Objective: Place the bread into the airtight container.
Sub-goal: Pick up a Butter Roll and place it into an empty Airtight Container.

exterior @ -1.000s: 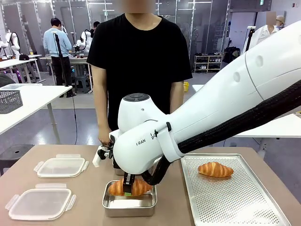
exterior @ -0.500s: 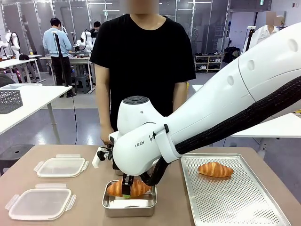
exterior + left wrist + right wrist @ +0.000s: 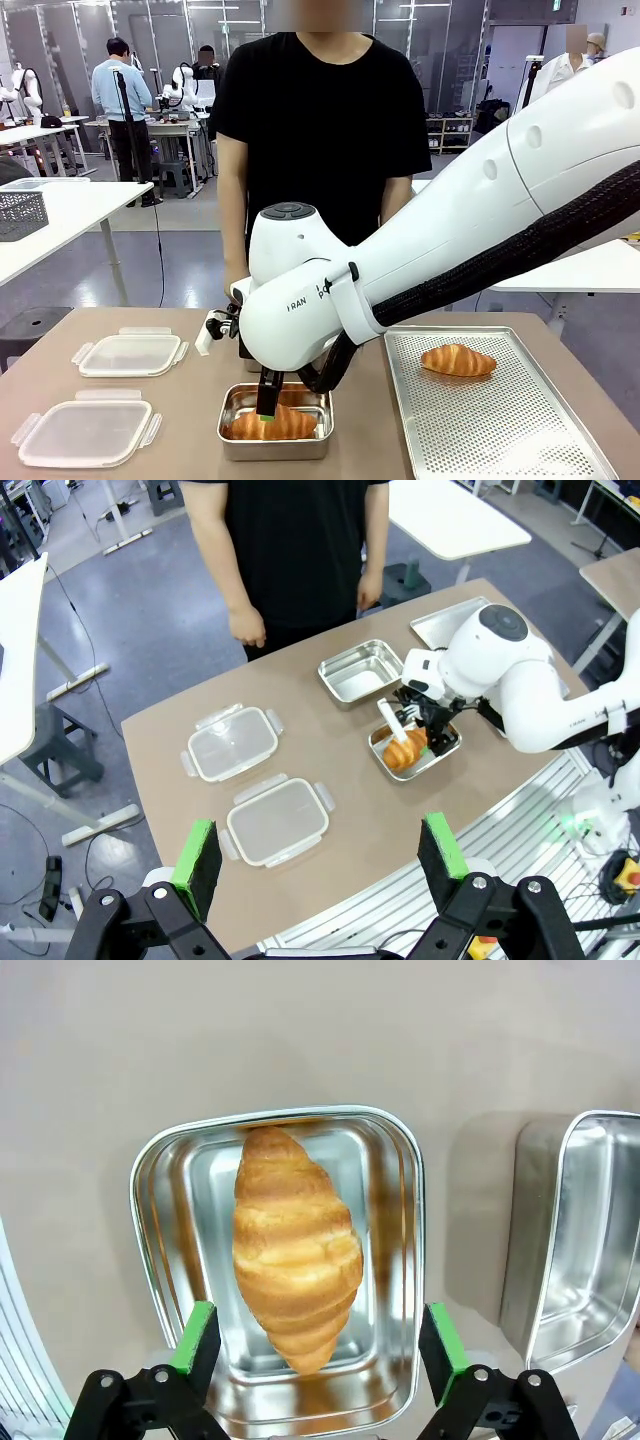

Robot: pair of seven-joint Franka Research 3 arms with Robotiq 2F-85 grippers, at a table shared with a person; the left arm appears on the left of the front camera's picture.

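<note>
Now your right gripper (image 3: 317, 1338) stands with its pads spread wide above the steel container (image 3: 412, 1220); the croissant (image 3: 297, 1260) lies loose inside it, touching neither pad; your left gripper (image 3: 318, 852) hangs high over the table (image 3: 310, 708), likewise spread, holding nothing.

Croissant (image 3: 292, 424) lower half behind steel container (image 3: 275, 443) wall, second container (image 3: 575, 1240) edge-cropped
</note>
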